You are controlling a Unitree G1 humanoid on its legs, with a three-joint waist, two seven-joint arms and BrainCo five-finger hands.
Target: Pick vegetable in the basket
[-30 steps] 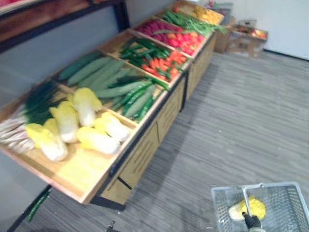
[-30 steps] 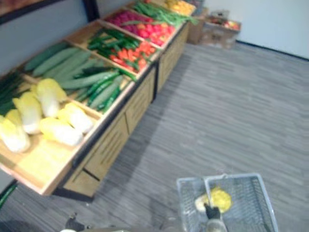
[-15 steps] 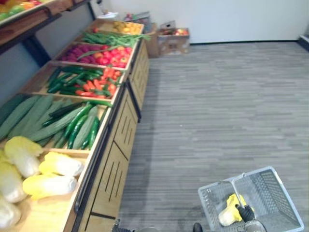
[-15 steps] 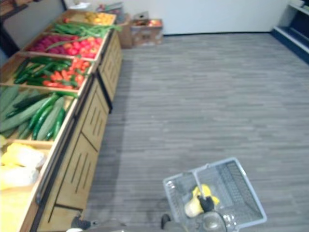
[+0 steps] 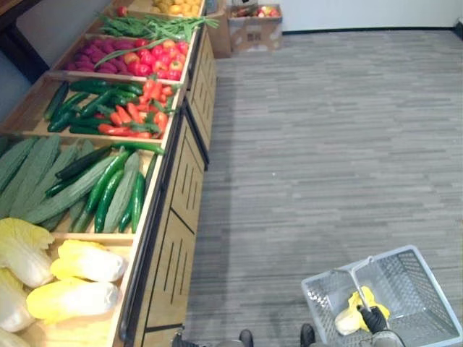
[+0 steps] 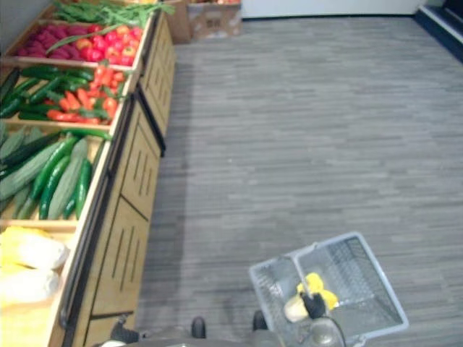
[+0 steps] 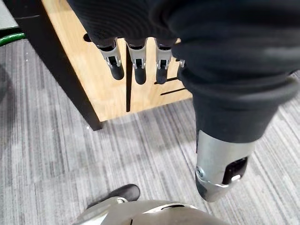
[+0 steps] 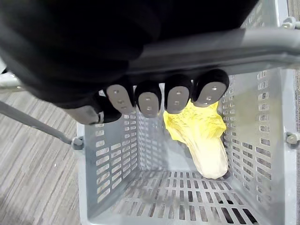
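I'm looking down at the right hand (image 8: pixel 177 97), which is curling its fingers round the grey handle (image 8: pixel 225 49) of the plastic basket (image 5: pixel 423 289) and carrying it above the grey plank floor (image 5: pixel 325 144). The vegetable, a yellow napa cabbage (image 8: pixel 204 136), is lying inside the basket on its slotted bottom, leafy end toward the hand and pale stalk end pointing away (its leaves are sitting just beyond the fingertips, though I cannot tell whether they are touching). One end of the handle is pivoting on the basket's rim.

The left hand (image 7: pixel 134 61) is hanging low beside the front of the wooden display surface (image 5: pixel 177 238), its fingers straight and relaxed, its thumb (image 7: pixel 220 168) standing apart, and it is holding nothing.

On my left the display surface is running away from me in compartments. Nearest me, more napa cabbages (image 5: pixel 87 262) are lying on their sides. In the next compartment, dark cucumbers (image 5: pixel 108 191) are lying beside long pale green gourds (image 5: pixel 36 173). Beyond that, orange-red carrots (image 5: pixel 137 116) are lying beside small green cucumbers, and farther on I'm seeing red and purple produce under a bunch of long green stalks. A cardboard box (image 5: pixel 253 25) is sitting on the floor at the far end, near the wall.
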